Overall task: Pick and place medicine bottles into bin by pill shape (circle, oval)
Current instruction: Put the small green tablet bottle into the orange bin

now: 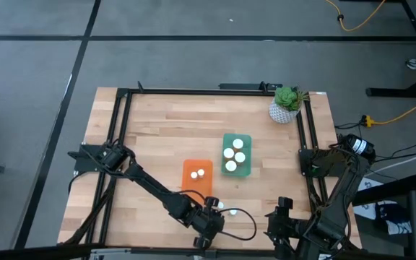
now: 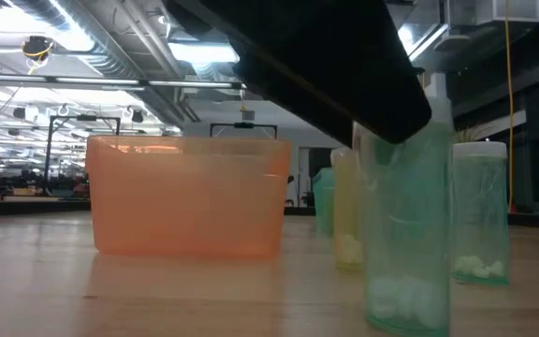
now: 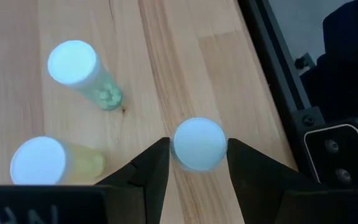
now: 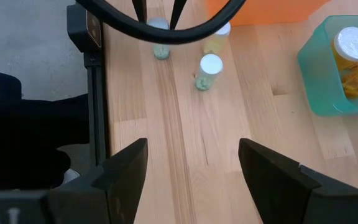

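White-capped translucent green medicine bottle [image 3: 198,144] stood upright near the table's front edge, bracketed by the fingers of the left gripper [image 1: 209,219], jaws spread and not yet clenched. Two further loose bottles close by: a white-capped green one [image 3: 82,73] and a white-capped yellowish one [image 3: 47,160]. Other bottles already sorted: two white caps in the translucent orange plastic bin [image 1: 197,178], four larger ones in the translucent teal plastic bin [image 1: 237,154]. Right gripper [image 4: 193,163] parked at the front right corner, jaws released, holding nothing.

Likely faults, as judged: a tall, narrow bottle tipped by one finger touching first; a smooth round wall slipping or twisting under an off-centre squeeze; the yellowish neighbour, just beside the near finger, knocked over on closing or lifting; a wrong bin chosen, pill shape being hard to read through the tinted wall.

Surface: pale butcher-block wood table [image 1: 157,130] inside a black metal frame [image 1: 121,108], with a white pot of green succulent [image 1: 286,105] at the far right corner. Beyond: grey floor, yellow cable, and a workshop hall with ceiling lights and exposed ducts.
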`<move>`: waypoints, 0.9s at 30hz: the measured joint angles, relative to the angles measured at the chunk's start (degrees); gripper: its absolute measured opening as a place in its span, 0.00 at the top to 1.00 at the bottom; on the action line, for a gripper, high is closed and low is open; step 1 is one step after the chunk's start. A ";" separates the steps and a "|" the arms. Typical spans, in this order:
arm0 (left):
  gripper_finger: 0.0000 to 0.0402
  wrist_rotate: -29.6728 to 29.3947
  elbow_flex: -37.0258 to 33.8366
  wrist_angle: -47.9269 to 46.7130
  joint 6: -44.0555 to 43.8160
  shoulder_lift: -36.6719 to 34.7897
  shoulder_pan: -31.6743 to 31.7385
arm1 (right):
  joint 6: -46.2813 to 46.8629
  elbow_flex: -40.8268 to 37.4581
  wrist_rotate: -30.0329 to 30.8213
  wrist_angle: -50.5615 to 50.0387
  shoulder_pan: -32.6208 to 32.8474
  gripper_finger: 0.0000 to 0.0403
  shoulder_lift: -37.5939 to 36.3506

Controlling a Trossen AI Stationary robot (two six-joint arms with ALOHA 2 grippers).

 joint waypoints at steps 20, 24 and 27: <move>0.62 -0.20 0.00 0.22 0.93 0.00 0.74 | 0.00 0.00 -0.02 0.02 0.00 0.37 0.00; 0.62 -0.21 0.00 0.22 1.21 0.00 1.24 | 0.00 0.00 -0.02 0.02 -0.02 0.37 0.00; 0.62 -0.20 0.00 0.17 1.21 0.00 1.48 | 0.00 0.02 -0.02 0.02 -0.01 0.37 0.00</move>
